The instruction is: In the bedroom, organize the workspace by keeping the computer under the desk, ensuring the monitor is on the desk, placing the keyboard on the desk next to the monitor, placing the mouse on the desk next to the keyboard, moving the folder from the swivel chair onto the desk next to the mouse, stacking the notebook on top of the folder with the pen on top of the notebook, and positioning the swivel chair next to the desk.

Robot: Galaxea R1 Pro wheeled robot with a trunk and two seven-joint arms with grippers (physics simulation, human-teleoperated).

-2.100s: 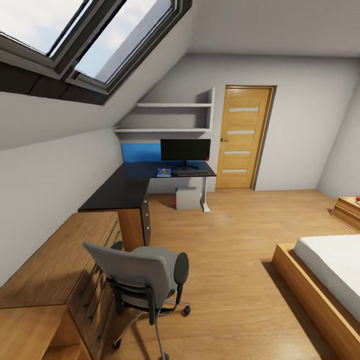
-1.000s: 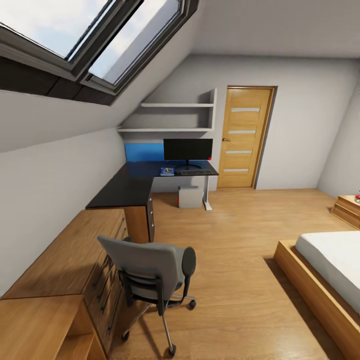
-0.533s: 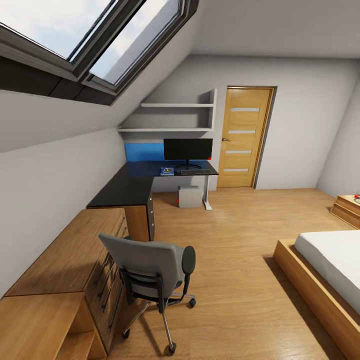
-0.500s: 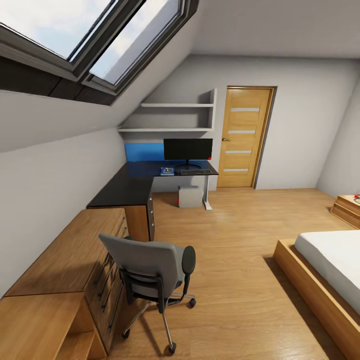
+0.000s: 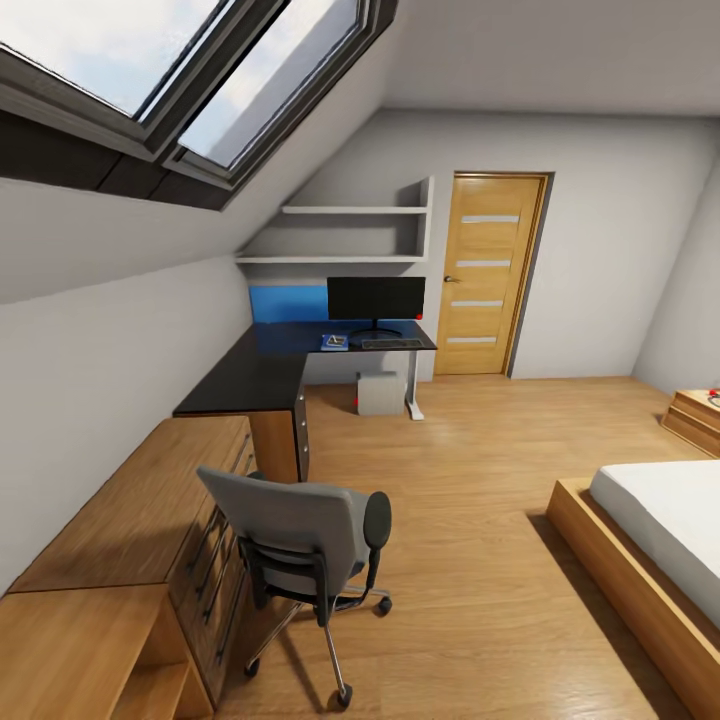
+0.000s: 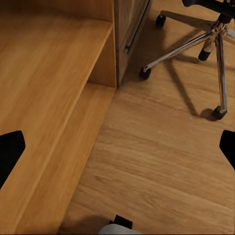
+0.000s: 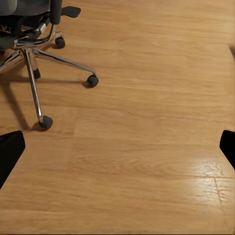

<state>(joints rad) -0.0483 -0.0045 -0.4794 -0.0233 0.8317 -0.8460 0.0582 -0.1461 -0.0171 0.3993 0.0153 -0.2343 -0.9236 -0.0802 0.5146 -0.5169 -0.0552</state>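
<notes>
The swivel chair (image 5: 300,545) stands on the wood floor beside the wooden dresser, its grey back towards me and its seat hidden. Its chrome base (image 6: 196,44) (image 7: 34,54) shows in both wrist views. Far off, the black L-shaped desk (image 5: 255,380) carries the monitor (image 5: 376,299), the keyboard (image 5: 390,343) in front of it, and a flat blue folder (image 5: 334,342) with something small lying on it. The computer (image 5: 378,393) sits under the desk. Mouse and pen are too small to make out. My left gripper (image 6: 117,152) and right gripper (image 7: 117,152) hang open above the floor.
A light wooden dresser (image 5: 130,520) runs along the left wall, close to my left gripper. A bed (image 5: 650,540) lies at the right with a low wooden stand (image 5: 695,420) beyond it. A wooden door (image 5: 487,275) is in the far wall. Open floor (image 5: 470,480) leads to the desk.
The camera moved between two seconds and one second ago, so the chair and desk shifted rightward in the view. Nothing has changed in the last half second.
</notes>
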